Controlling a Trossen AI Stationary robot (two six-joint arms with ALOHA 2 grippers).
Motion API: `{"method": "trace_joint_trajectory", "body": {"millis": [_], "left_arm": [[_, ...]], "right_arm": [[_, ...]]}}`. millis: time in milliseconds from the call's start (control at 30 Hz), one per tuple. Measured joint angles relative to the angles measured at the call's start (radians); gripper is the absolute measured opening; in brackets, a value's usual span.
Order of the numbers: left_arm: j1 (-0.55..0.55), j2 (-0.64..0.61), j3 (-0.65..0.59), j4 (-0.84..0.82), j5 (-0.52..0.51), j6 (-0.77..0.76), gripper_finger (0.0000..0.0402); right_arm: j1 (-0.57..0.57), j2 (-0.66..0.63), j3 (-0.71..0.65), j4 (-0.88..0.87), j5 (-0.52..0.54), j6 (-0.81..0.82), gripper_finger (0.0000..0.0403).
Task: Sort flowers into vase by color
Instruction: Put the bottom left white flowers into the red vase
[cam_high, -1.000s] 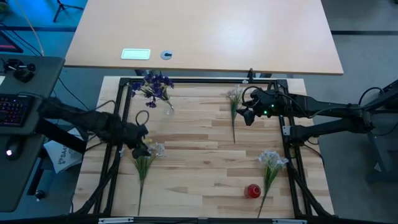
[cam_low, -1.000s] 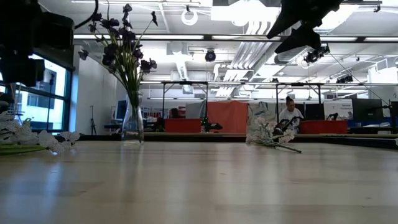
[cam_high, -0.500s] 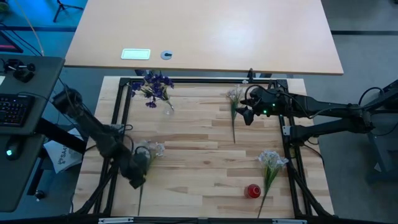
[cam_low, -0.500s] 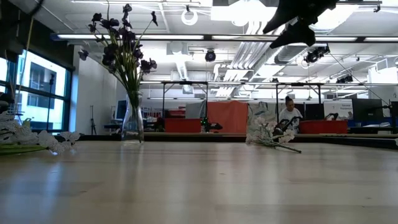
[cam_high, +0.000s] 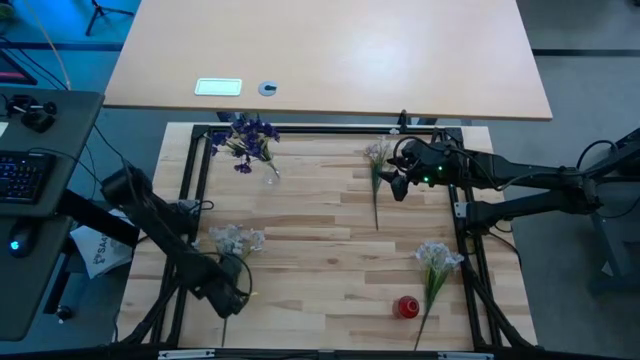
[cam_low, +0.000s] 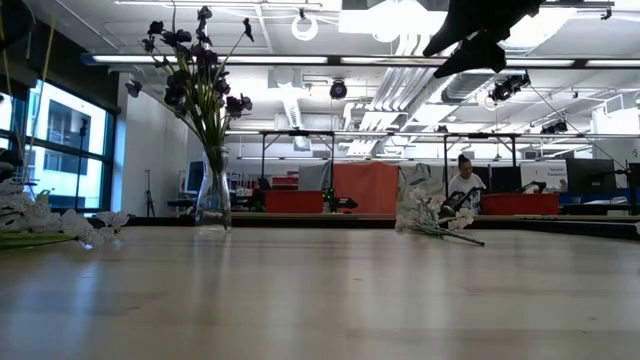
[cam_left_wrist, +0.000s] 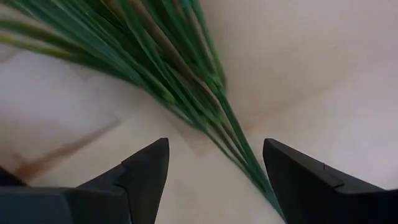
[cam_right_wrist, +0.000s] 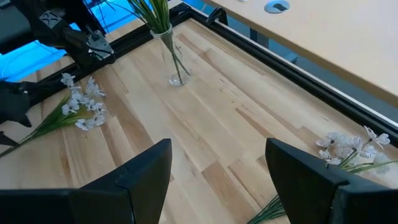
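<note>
A glass vase (cam_high: 271, 176) at the far left holds purple flowers (cam_high: 246, 134); it also shows in the low view (cam_low: 212, 200). Three white sprays lie flat on the table: one near left (cam_high: 236, 240), one far right (cam_high: 377, 156), one near right (cam_high: 437, 258). My left gripper (cam_high: 232, 295) is open and low over the near-left spray's green stems (cam_left_wrist: 205, 93), which run between its fingers without clear touch. My right gripper (cam_high: 393, 188) is open and hovers above the table beside the far-right spray (cam_right_wrist: 351, 146).
A red round object (cam_high: 406, 306) sits near the table's near edge on the right. A black frame (cam_high: 196, 170) runs around the wooden table. Bare wood lies in the middle between the sprays. A person sits far off in the room (cam_low: 464, 185).
My left arm has swung toward the table's near edge, from beside the near-left spray's blooms down along its stems, and now sits low over them. The right arm has kept still.
</note>
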Motion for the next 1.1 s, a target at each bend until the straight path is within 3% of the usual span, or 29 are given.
{"method": "trace_joint_trajectory", "body": {"millis": [200,433,533,667,733,933,1100], "left_arm": [[0.018,0.065,0.005,0.022,-0.003,-0.09,0.0248],[0.037,0.09,0.005,0.012,-0.006,-0.074,0.0229],[0.049,0.085,0.004,0.024,-0.006,-0.038,0.0164],[0.053,0.062,0.001,0.068,-0.032,0.082,0.0035],[0.047,0.042,-0.001,0.063,-0.059,0.134,0.0014],[0.045,-0.105,-0.005,0.081,-0.292,0.356,0.0003],[0.073,-0.304,-0.002,0.272,-0.558,0.718,0.0001]], "right_arm": [[0.0,0.0,0.0,0.0,0.0,-0.011,0.0254],[0.0,0.0,0.0,0.0,0.0,-0.018,0.0254],[0.0,0.0,0.0,-0.001,0.0,-0.018,0.0254],[0.0,0.0,0.0,-0.001,0.0,-0.018,0.0254],[0.0,0.0,0.0,0.0,0.0,-0.018,0.0254],[0.0,0.0,0.0,-0.001,0.0,-0.018,0.0254],[0.0,0.0,0.0,0.0,0.001,-0.015,0.0254]]}}
